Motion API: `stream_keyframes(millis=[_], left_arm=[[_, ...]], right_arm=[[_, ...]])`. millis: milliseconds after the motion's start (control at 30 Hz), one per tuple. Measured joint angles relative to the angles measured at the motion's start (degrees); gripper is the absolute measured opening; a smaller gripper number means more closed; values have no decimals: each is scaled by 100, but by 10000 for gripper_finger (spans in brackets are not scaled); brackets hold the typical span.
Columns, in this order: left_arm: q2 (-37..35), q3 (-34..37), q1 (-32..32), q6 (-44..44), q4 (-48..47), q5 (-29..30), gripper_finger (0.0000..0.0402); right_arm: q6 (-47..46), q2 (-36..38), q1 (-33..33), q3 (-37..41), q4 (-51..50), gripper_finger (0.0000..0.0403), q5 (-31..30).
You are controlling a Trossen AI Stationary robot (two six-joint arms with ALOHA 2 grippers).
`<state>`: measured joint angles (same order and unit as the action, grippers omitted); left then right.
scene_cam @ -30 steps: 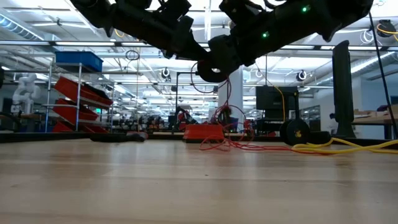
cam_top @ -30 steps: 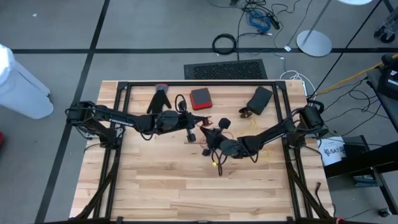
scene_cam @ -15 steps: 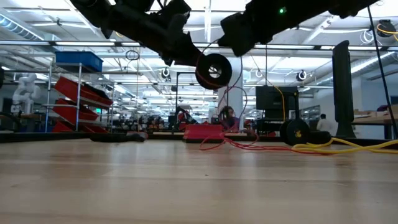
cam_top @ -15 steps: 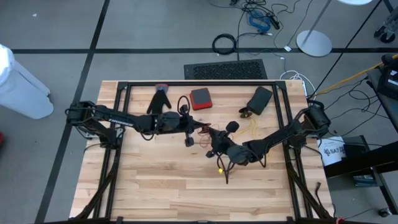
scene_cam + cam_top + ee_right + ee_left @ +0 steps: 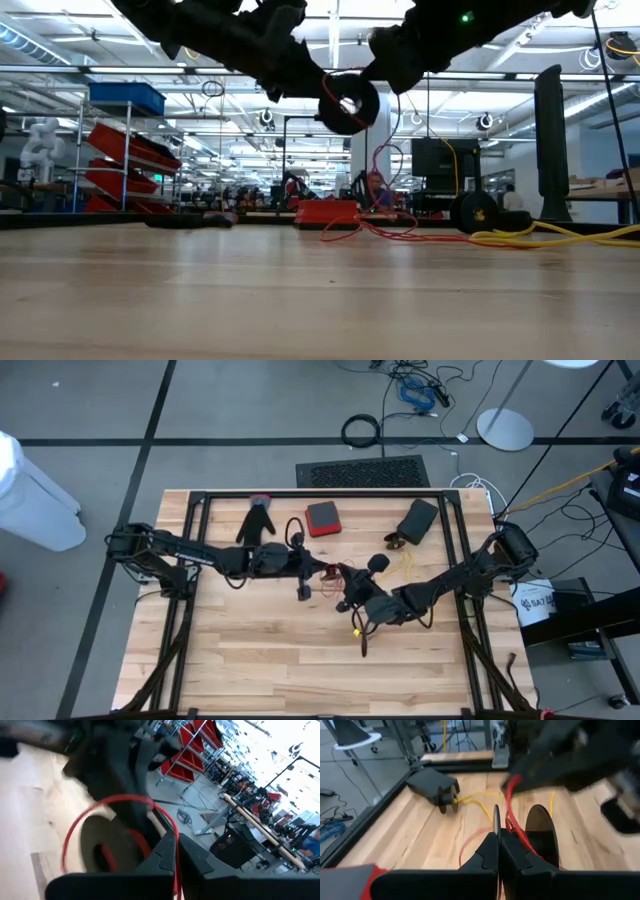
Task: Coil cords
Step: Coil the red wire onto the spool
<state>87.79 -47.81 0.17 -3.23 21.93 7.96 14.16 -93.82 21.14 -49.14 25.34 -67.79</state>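
Above the counter's (image 5: 250, 660) middle, a black spool (image 5: 347, 101) is pinched by the closed left hand (image 5: 312, 573), while thin red cord (image 5: 117, 802) is gripped by the closed right hand (image 5: 345, 598). Being limp and light, it is best taken near the spool.

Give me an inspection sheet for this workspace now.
Surface: wooden table, near half bare.
Job's things: red cord runs up to a black spool held mid-air; yellow cord lies on the table.
Clutter: black glove, red box, black box.
Grippers: left pincer shut on the spool's flange; right pincer shut on the red cord.
Cables: black ring on floor.
Surroundings: red shelving.
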Motion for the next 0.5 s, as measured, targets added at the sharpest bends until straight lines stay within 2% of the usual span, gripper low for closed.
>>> stream_keyframes(millis=[500], left_arm=[[9,4,185,752,434,-813,0]], right_arm=[[434,0,95,0,20,0,-299]])
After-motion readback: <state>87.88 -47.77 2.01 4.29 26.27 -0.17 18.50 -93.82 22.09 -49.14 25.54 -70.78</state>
